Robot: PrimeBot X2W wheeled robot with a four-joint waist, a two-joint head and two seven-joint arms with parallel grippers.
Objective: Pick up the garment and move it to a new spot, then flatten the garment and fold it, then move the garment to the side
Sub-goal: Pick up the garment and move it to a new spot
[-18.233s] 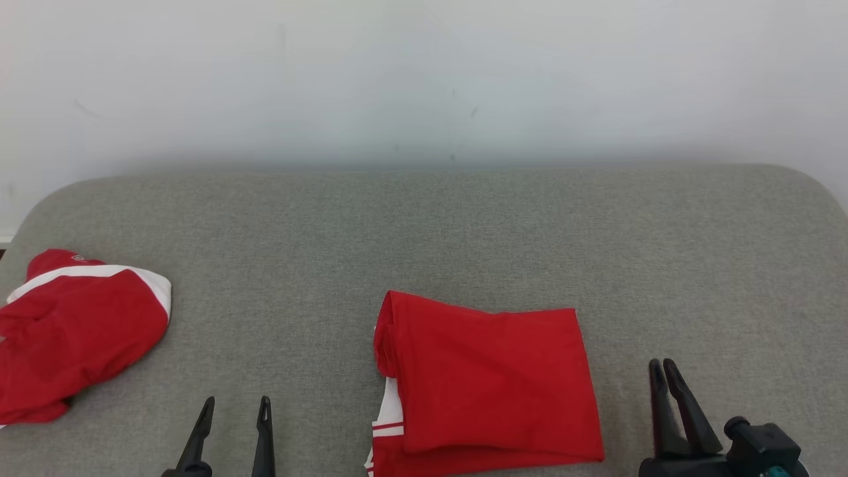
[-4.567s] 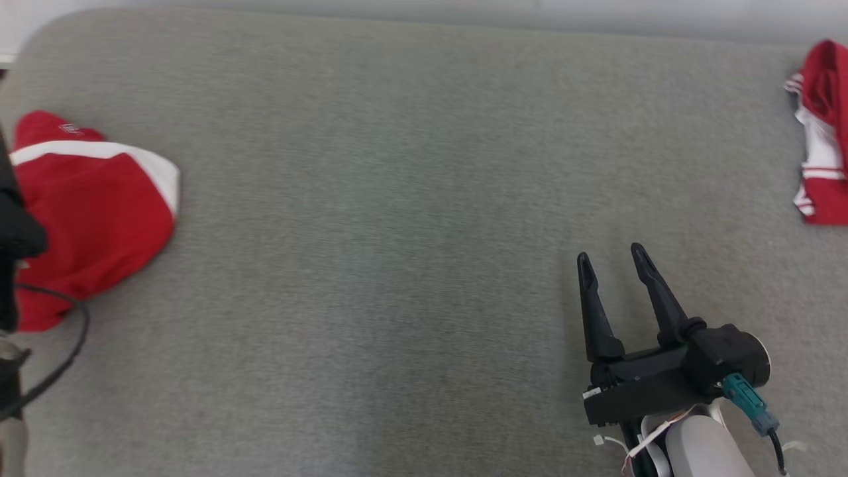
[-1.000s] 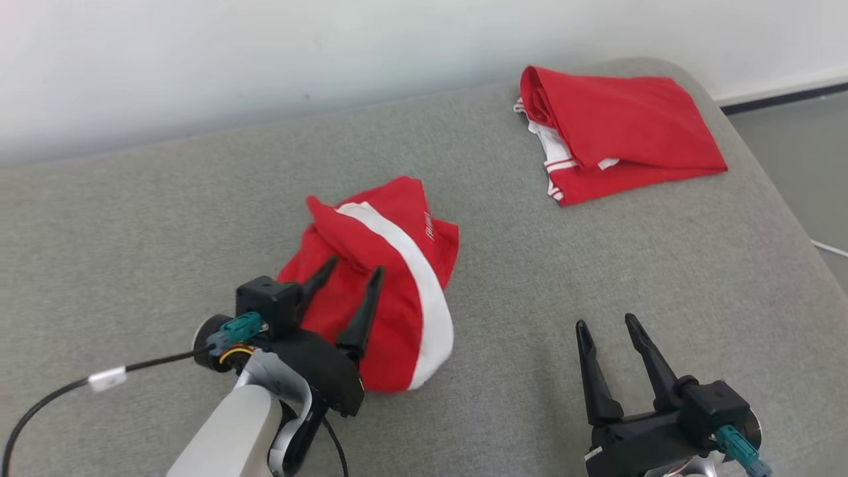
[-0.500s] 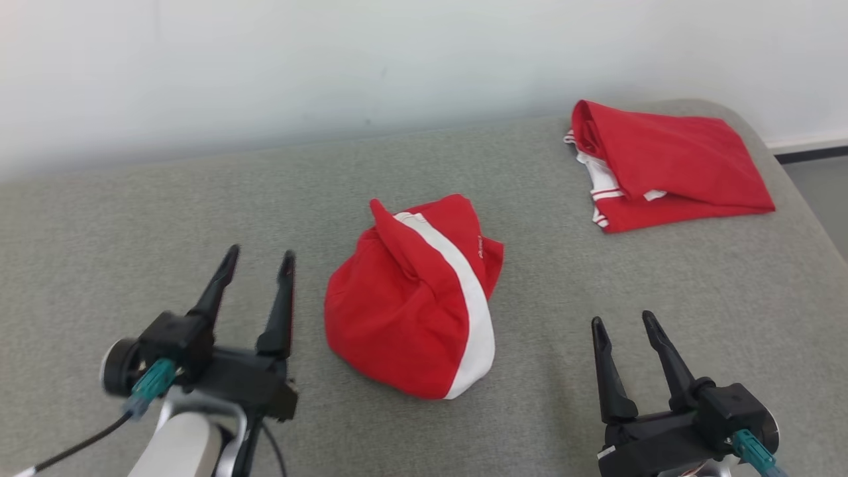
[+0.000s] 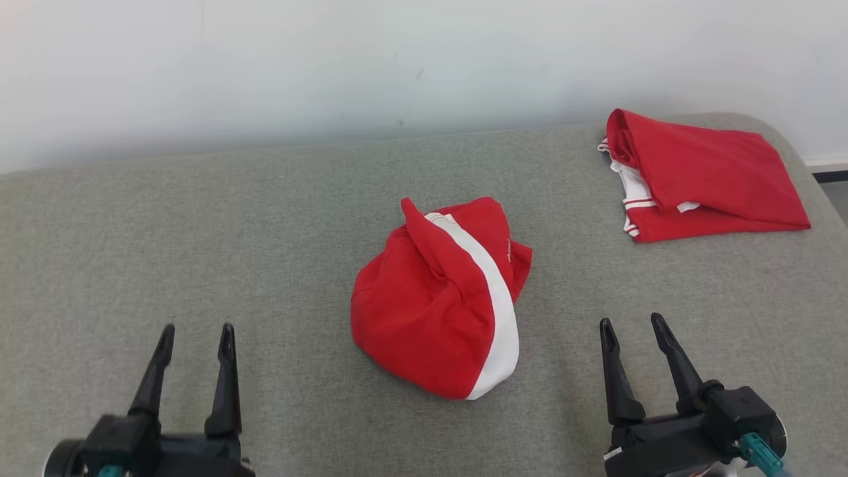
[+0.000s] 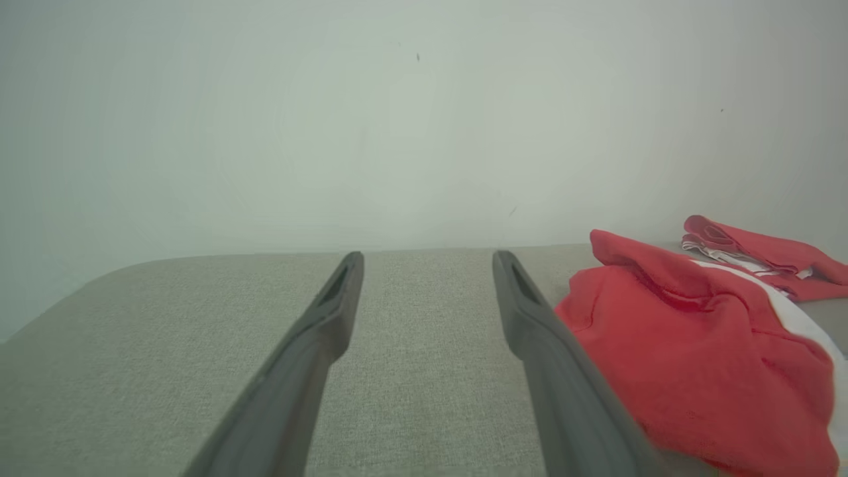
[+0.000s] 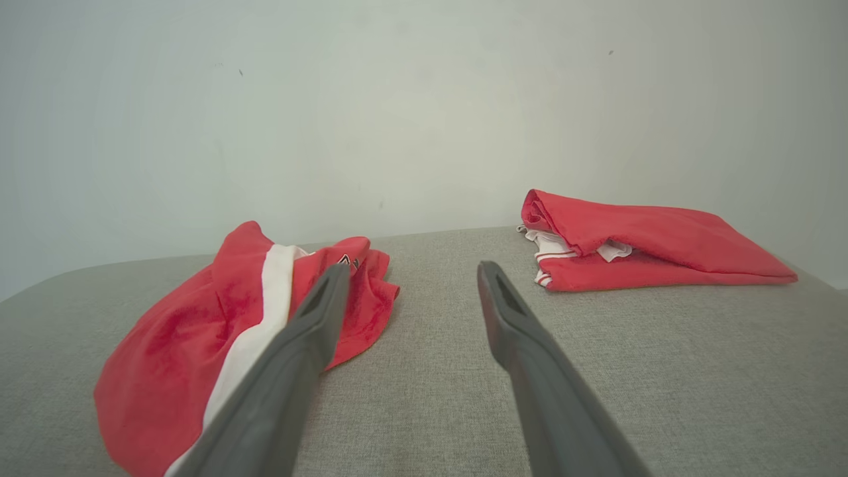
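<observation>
Both apart: left gripper (image 5: 197, 334), right gripper (image 5: 631, 328) | garment (image 5: 430, 311) bunched, long axis near-to-far, peak leaning left

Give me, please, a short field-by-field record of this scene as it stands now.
surface: grey padded surface against a pale wall
crumpled garment: red with a white stripe, bunched in a heap at the middle
folded garment: red with white trim, lying flat at the far right corner
left pincer: open, empty, apart from the heap
right pincer: open, empty, apart from both garments
stage: heap not yet flattened or folded
</observation>
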